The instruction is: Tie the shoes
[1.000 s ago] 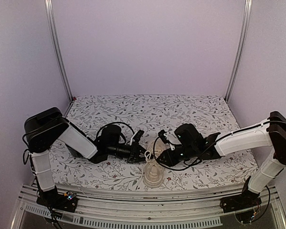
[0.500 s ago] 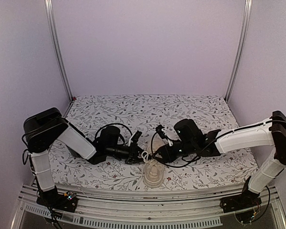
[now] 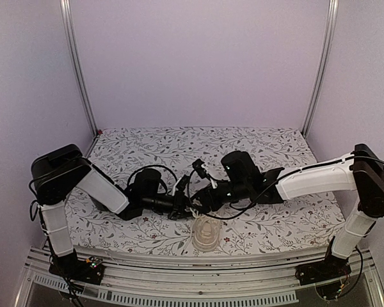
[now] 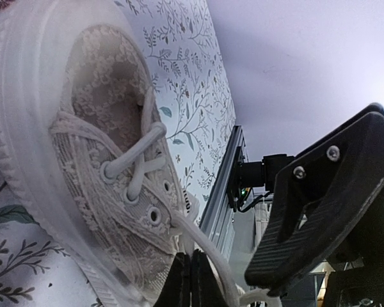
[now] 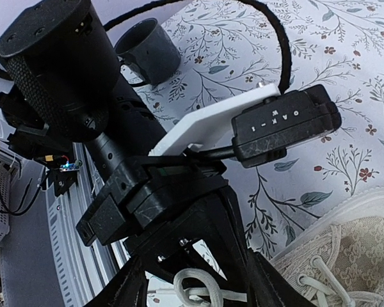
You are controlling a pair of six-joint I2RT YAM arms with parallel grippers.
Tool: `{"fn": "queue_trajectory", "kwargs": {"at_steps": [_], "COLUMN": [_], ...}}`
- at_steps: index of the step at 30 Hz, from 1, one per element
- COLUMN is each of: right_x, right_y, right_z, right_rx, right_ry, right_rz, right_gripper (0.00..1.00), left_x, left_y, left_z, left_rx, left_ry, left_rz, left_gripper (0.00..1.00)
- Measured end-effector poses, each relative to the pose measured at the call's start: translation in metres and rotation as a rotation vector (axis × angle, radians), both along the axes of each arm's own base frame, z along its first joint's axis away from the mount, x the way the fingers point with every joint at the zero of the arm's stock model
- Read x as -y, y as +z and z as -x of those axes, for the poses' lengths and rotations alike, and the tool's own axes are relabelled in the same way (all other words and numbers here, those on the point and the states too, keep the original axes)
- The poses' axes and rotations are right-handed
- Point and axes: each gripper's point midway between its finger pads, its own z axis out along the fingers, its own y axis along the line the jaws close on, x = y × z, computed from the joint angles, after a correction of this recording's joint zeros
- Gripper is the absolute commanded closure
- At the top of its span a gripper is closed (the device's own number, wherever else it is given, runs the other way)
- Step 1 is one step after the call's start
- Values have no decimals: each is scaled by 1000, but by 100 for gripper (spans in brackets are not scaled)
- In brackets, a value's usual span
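The left claw [image 4: 191, 283] is pinching together on the lace [image 4: 208, 252], with the strand coming out right beside its tip. The sneaker [image 4: 83, 160] is lying just ahead of that claw on the floral table [image 3: 179, 144]. From above it is sitting just on the base side of both claw tips. The right claw [image 5: 198, 293] is spread apart, nose to nose with the left claw. A small lace loop is hanging in its gap, not yet gripped. The dark cup [image 5: 147, 43] is sitting well behind the left claw, out of play.

Risks, as judged from here:
- The two claws are crowding each other, so the right claw closing could be nipping the left claw's tip instead of the loop.
- The loop is looking small and floppy and could be slipping out as the fingers close.
- Nothing is pinning the sneaker, so a hard pull is likely dragging it along rather than tightening anything.
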Motion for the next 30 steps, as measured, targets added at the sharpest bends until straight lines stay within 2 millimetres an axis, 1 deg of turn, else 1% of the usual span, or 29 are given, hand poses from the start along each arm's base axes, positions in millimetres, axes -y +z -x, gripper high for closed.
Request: {"fn": "queue_trajectory", "kwargs": {"at_steps": [3, 7, 10, 12, 13, 14, 15, 19, 21, 25, 30], "right_x": [1, 5, 6, 6, 6, 6, 6, 8, 13, 33, 58], "right_y": [-2, -11, -13, -12, -12, -12, -12, -14, -17, -18, -15], "right_z": [2, 5, 5, 5, 5, 5, 4, 2, 1, 1, -6], "right_rx": [-5, -17, -18, -16, -14, -15, -13, -7, -3, 6, -6], "right_ry": [6, 7, 7, 6, 6, 4, 5, -14, -34, -104, -215], "right_rz": [2, 19, 23, 23, 24, 24, 23, 29, 40, 67, 86], "right_gripper": [51, 59, 72, 83, 89, 94, 96, 97, 98, 98, 98], "left_x": [0, 0, 0, 0, 0, 0, 0, 0, -2, -7, -18], "left_y": [0, 0, 0, 0, 0, 0, 0, -1, -2, -3, -9], "left_z": [0, 0, 0, 0, 0, 0, 0, 0, 0, -1, -1], "left_rx": [1, 1, 1, 1, 1, 1, 1, 1, 1, 2, -4], "left_ry": [0, 0, -1, 0, 0, 0, 0, 3, 7, 25, 48], "left_rz": [0, 0, 0, 0, 0, 0, 0, -2, -6, -13, -34], "left_gripper": [100, 100, 100, 100, 100, 100, 100, 100, 100, 100, 100]}}
